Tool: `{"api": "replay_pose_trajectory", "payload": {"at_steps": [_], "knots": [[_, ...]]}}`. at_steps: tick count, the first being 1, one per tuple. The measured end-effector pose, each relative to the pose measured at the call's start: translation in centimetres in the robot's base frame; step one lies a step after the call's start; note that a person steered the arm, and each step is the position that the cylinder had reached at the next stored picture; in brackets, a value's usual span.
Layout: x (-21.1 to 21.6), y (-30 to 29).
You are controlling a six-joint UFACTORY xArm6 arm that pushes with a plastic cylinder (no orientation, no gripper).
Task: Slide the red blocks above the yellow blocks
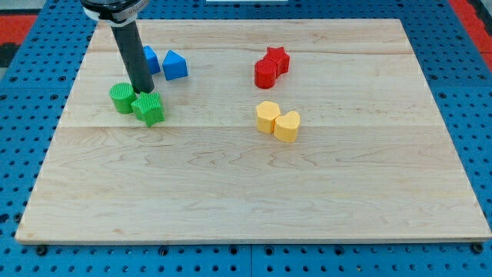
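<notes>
Handless, my tip, a bare rod grasping nothing, rests among green blocks near the tabletop's upper-left corner, while red blocks already sit just above yellow blocks, needing only gentle nudges.

Open board separates my tip, hemmed by green blocks, from red blocks.

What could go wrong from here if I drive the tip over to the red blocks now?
My tip sits against the green blocks, with the blue blocks just beyond, so a careless exit could drag those along. The red blocks already lie above the yellow blocks; another push may scatter that pair or knock the yellows out of line.
</notes>
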State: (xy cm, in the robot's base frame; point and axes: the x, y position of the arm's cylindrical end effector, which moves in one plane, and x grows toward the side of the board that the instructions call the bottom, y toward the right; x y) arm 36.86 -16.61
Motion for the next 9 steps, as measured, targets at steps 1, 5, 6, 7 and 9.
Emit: {"api": "replay_pose_trajectory", "payload": {"at_steps": [1,5,6,7,9], "knots": [[-0.1,0.0],[-1.8,16.2],[-2.0,16.7],[-3.4,19.9],[-2.8,21.1]]}}
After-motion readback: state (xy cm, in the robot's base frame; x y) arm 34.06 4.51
